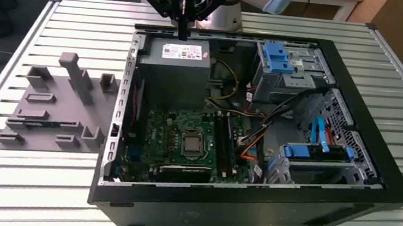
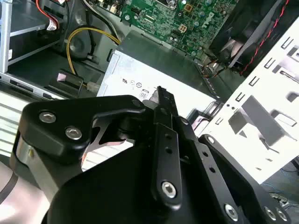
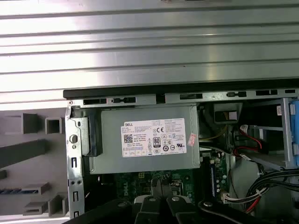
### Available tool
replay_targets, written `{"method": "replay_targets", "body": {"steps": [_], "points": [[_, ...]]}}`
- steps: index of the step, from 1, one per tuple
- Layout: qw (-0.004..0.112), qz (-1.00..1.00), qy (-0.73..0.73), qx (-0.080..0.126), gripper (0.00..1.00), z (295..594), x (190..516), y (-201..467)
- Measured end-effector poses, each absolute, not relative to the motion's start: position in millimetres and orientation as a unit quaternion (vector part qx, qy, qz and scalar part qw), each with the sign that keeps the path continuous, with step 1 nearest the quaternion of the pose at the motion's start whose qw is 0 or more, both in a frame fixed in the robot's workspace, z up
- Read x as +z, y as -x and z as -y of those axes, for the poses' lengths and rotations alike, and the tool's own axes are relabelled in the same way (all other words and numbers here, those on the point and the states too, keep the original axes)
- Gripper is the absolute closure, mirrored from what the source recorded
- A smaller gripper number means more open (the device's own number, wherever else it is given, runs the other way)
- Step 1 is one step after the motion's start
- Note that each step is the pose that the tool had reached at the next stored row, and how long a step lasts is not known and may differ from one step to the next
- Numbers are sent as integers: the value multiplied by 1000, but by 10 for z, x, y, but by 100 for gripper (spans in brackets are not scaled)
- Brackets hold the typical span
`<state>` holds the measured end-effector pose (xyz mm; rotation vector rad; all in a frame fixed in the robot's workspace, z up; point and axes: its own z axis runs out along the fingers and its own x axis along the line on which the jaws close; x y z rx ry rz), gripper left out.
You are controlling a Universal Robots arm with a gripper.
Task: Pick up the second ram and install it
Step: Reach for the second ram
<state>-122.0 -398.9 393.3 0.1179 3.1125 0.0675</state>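
Observation:
The second ram shows as a thin blue-green strip [image 1: 40, 124] lying low in the grey fixture [image 1: 56, 106] at the exterior view's left, outside the computer case; the first wrist view catches it as a blue edge [image 3: 13, 191]. My gripper [image 1: 184, 33] hangs well away from it, above the case's far wall and the grey power supply [image 1: 172, 66]. Its black fingers look pressed together with nothing between them. In the second wrist view the gripper [image 2: 161, 92] points at the power supply [image 2: 154, 70]. The long black memory slots [image 1: 228, 143] lie on the green motherboard [image 1: 177, 138].
The open black case [image 1: 252, 205] sits on a slatted metal table [image 1: 27, 185]. Inside it are blue drive brackets [image 1: 276, 56], coloured cables [image 1: 253, 142] and a processor socket [image 1: 193, 143]. A fan [image 2: 243, 32] sits by the case wall. The fixture's upright grey blocks [image 1: 80, 80] stand beside the case.

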Motion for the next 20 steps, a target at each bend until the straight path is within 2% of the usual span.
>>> {"method": "replay_targets", "body": {"steps": [20], "points": [[13, -999, -38, 22, 89, 3989, 3933, 1270]]}}
